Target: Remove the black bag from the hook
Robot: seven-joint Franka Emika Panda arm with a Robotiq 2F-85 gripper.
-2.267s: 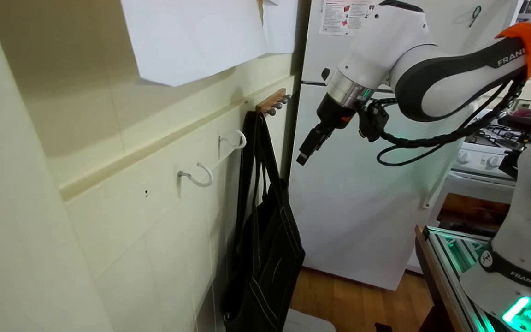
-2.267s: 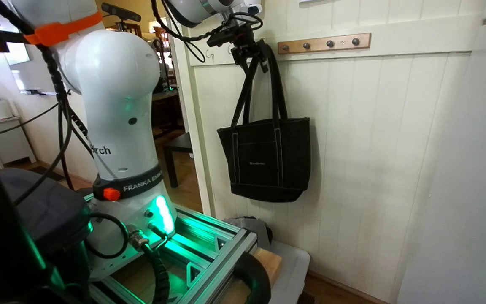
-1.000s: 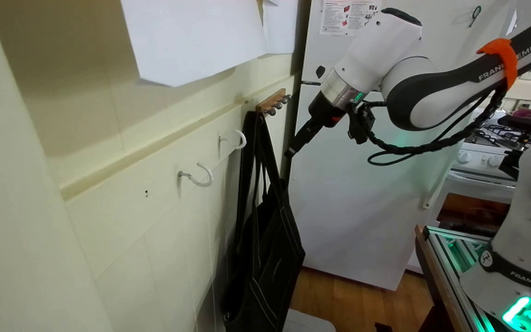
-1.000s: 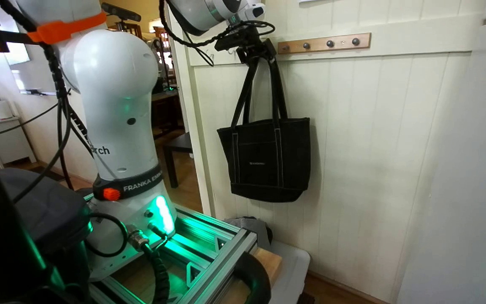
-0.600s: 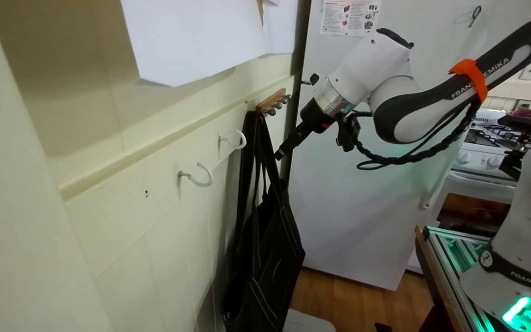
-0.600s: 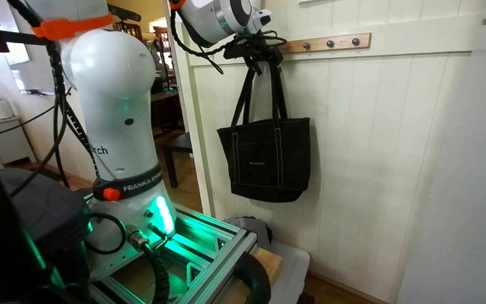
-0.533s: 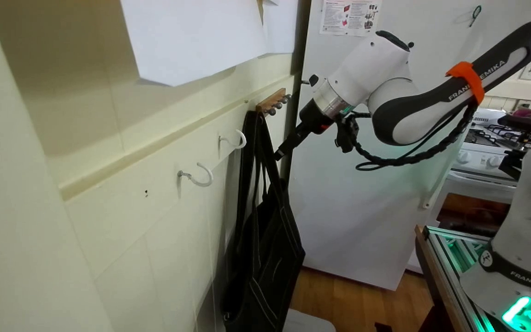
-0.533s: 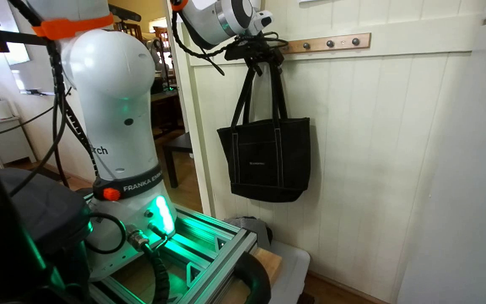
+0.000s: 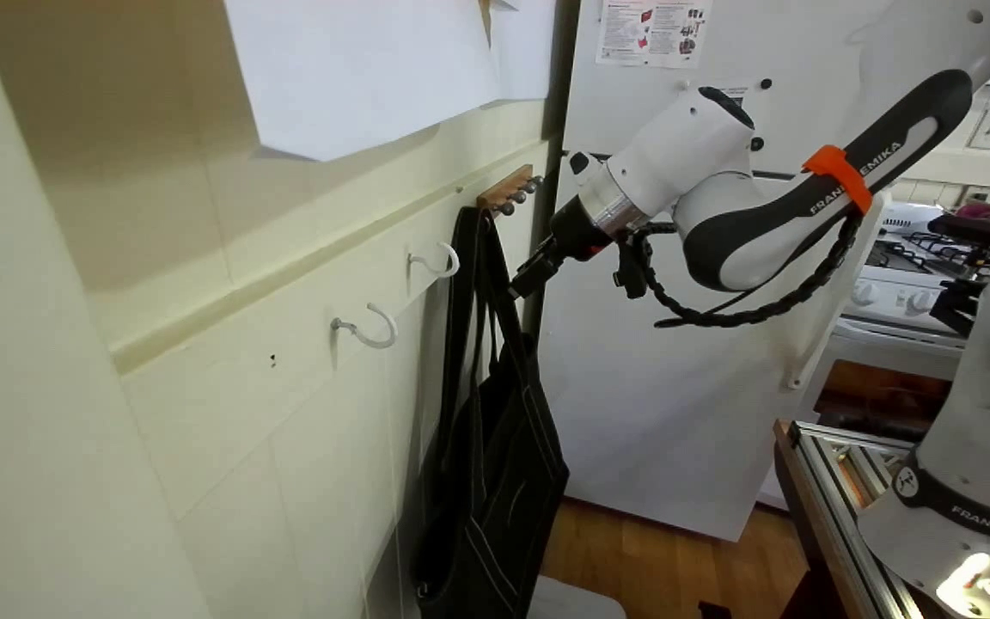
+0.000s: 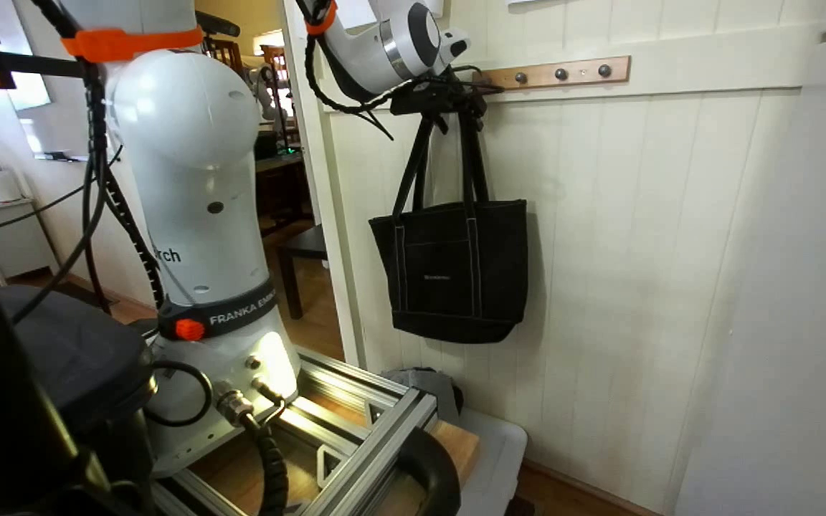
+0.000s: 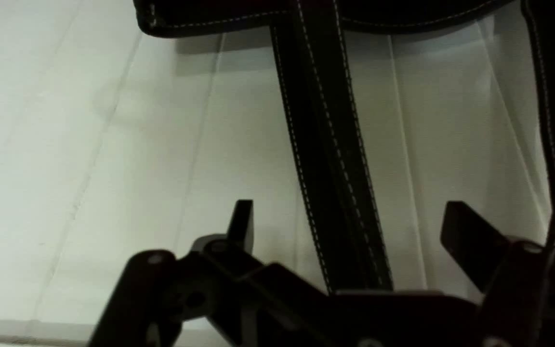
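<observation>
Below your claw, a black tote bag hangs against a cream panelled wall

You have the claw wide, its two fingers well apart. Seen in the wrist view, two overlapping white-stitched straps run between them; whether either finger touches the fabric, you cannot tell from these pictures. More of the bag's strapping passes just outside one finger, and it is too dark there to say whether they meet.

Directly beneath the claw in both exterior views hangs the body of the bag, not yet off the wall. From it the straps rise past your fingers to a spot beside the wooden peg rack. That rack, with its dark round knobs, sits near the claw and higher than the fingertips; whatever bears the top of the straps is hidden from you.

Further along the wall from the claw, in an exterior view, are two white curled hooks. Beyond the claw stands a white refrigerator, with a printed sheet on it, well above the claw. Behind and above the claw, the Franka arm slopes down to it, an orange band around its forearm.
</observation>
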